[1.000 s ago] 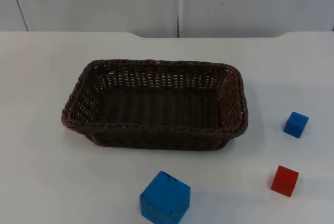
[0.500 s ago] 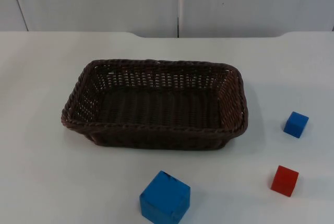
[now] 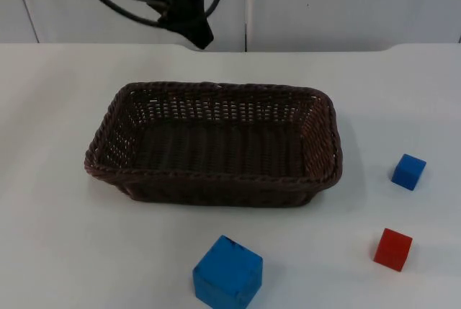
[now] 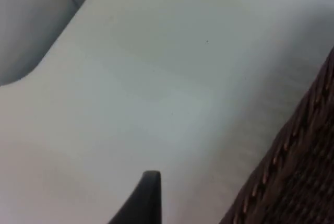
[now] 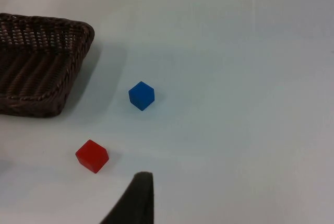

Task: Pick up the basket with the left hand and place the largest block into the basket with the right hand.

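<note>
Woven rectangular basket [image 3: 216, 147], empty

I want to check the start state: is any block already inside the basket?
No, the basket holds nothing; the big blue block, small blue block and red block all sit on the table.

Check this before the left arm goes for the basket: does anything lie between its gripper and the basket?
Nothing visible does. The left gripper hangs above the table's far edge, beyond the basket; bare table lies between. All three blocks sit on the basket's other sides.
</note>
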### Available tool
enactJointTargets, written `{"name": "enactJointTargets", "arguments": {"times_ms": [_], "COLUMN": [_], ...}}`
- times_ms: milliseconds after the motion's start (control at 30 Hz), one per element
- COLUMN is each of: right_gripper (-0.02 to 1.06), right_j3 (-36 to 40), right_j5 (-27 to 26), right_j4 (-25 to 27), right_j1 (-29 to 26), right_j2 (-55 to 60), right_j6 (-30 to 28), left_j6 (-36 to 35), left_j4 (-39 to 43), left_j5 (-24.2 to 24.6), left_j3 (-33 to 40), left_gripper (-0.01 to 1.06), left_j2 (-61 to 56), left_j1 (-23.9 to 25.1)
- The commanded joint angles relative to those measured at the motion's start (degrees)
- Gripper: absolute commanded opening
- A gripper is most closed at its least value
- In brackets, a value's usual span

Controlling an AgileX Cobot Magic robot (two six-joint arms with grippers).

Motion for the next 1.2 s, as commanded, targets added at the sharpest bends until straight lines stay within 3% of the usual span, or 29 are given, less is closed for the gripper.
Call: {"name": "enactJointTargets", "arguments": {"times_ms": [0, 333, 733, 1167], "right_gripper": [1.05, 1.05, 1.05, 1.05], "right_j3": [0.0, 0.0, 0.0, 0.0], "right_j5": [-0.2, -0.2, -0.1, -0.1], "right_j4": [0.0, 0.0, 0.0, 0.0], "right_j1": [0.1, 0.1, 0.1, 0.1], "right_j2": [-0.2, -0.2, -0.2, -0.2], "right_j6": [-0.3, -0.3, -0.2, -0.2], "left_j6": [4.3, 19.1, 23.6, 32.9], "left_j4": [0.0, 2.0, 7.3, 6.9], "left_j5": [-1.1, -3.7, -6.4, -7.5], "left_j3": [-0.5, -0.5, -0.5, -0.5], "left_gripper": [1.05, 1.01, 1.00, 1.00], "left_j2": [0.8, 4.0, 8.5, 11.8], "left_j1": [-0.6, -3.3, -4.4, -4.4]}}
